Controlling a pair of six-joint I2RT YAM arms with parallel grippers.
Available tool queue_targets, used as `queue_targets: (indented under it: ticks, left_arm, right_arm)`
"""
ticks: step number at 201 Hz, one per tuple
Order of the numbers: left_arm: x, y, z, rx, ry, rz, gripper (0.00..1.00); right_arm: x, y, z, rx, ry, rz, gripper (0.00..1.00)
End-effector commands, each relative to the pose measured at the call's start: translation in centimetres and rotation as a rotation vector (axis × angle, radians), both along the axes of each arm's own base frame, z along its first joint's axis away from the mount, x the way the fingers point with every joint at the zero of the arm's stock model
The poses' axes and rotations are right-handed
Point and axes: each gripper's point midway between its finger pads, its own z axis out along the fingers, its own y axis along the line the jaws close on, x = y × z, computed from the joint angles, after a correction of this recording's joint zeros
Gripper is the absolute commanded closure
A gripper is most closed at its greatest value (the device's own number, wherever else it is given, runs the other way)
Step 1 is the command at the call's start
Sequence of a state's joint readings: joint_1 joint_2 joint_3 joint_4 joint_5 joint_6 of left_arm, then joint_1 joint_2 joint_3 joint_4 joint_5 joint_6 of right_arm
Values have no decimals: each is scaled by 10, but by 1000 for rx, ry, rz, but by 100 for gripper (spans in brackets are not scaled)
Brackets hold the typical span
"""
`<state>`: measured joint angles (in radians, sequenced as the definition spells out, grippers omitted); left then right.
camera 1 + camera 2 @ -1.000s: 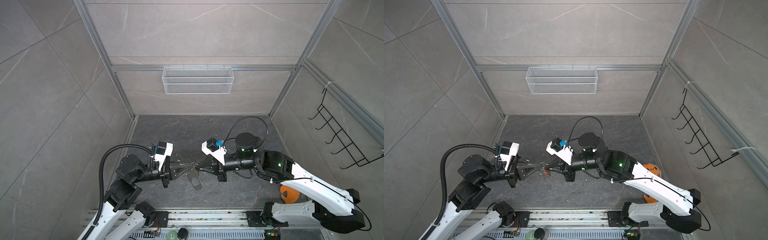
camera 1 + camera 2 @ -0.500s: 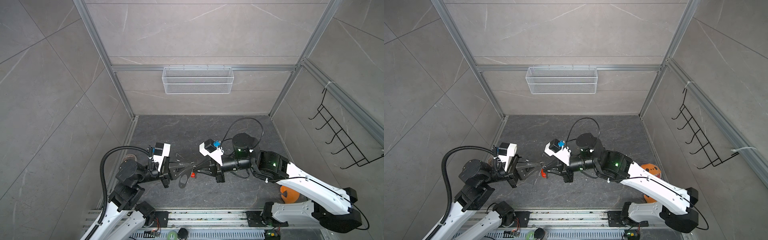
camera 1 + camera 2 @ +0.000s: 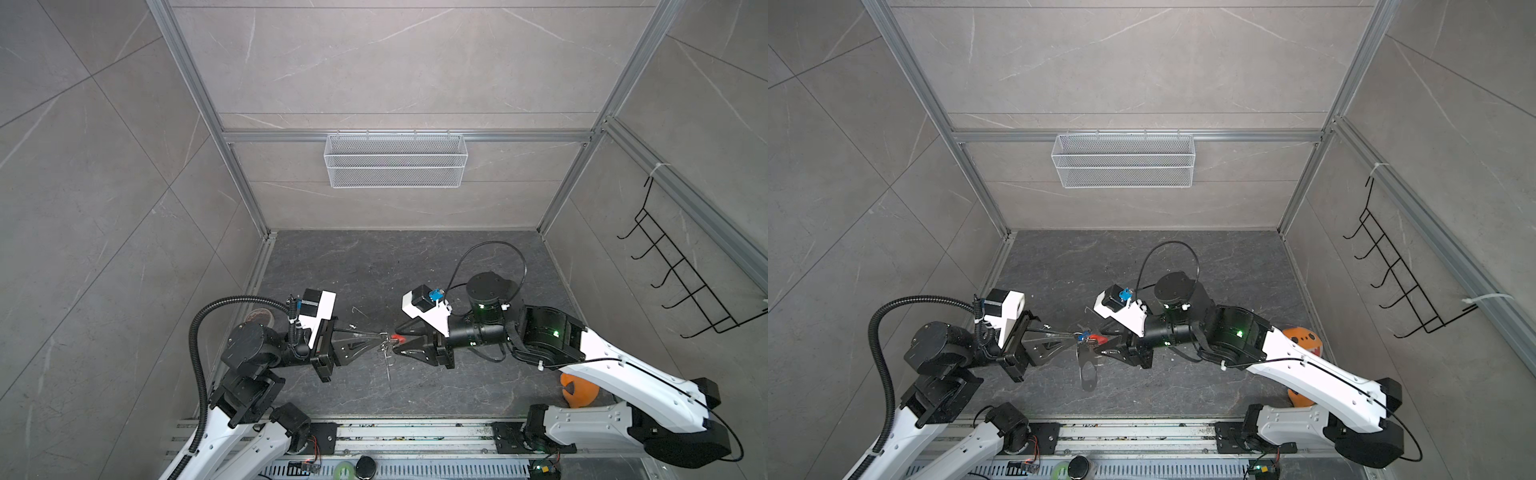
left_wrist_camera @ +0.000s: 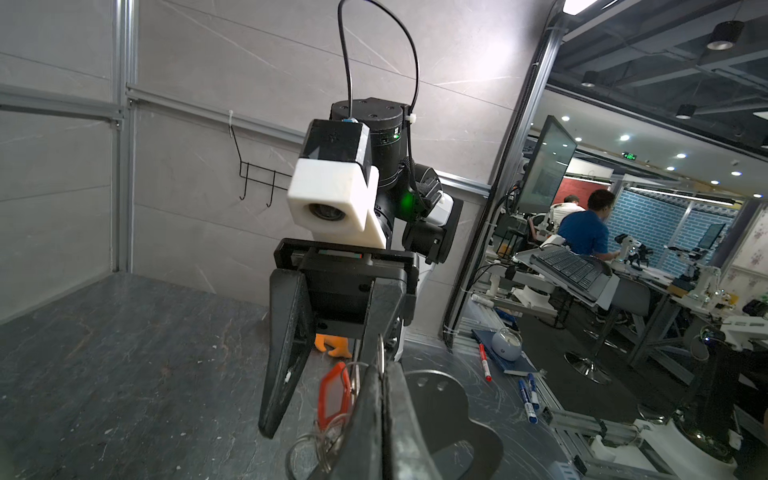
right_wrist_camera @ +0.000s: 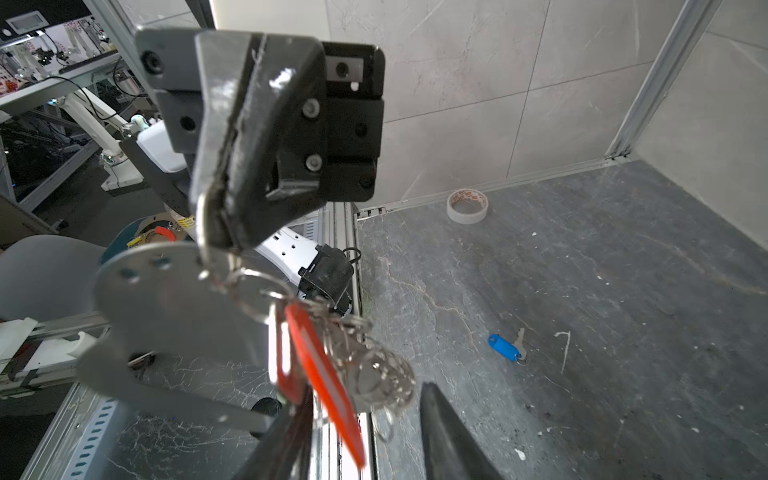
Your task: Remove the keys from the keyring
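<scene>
- Left tool [image 3: 380, 335] is pinched shut on the keyring [image 3: 387, 343], held above the worktop [image 3: 365, 266] in both top views. The right tool [image 3: 395, 344] faces it, jaws parted, with the red key [image 3: 397, 337] at its tips.
- In a top view the grey tag [image 3: 1081, 353] hangs straight down beneath the clamp, its oval cut-out showing.
- Left wrist view: the pressed-together fingers [image 4: 365, 424] grip a ring. The red key hangs between the right tool's spread fingers [image 4: 286, 353], seemingly touching neither, though the angle makes that hard to confirm.
- Right wrist view: the blue key [image 5: 504, 347] lies on the worktop, already off, with its silver blade beside the blue head. The red key dangles from the linked rings [image 5: 253, 293].
- Step in hand, as I judge it: take hold of the red key. Close on its plastic body, not the rings. Hold the left clamp steady, then work the key's loop round the split ring's coil rather than pulling straight, which would only tighten the chain.
</scene>
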<state>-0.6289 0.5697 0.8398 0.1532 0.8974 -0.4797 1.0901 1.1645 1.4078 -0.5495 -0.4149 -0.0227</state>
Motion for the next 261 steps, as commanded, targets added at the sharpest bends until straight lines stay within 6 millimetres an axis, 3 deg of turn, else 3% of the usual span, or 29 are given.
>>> queue_targets:
  ticks: [1,48,84,148,220,261]
  left_arm:
    - [-12,6,12,-35,-89,-14,100]
    - [-12,5,11,-37,-91,-19,100]
    - [-11,4,10,-32,-86,-18,100]
    - [-8,2,6,-28,-79,-18,100]
    - [-8,2,6,-33,-78,-16,100]
    - [-7,2,6,-33,-79,-14,100]
  right_arm:
    - [-10,-20,43,120,-75,-1,54]
    - [1,-11,65,233,-69,-53,53]
    - [-8,4,69,281,-33,29,53]
    - [-20,5,77,342,-30,106,53]
    - [-22,24,55,275,63,167,55]
    - [-20,26,49,265,75,152,68]
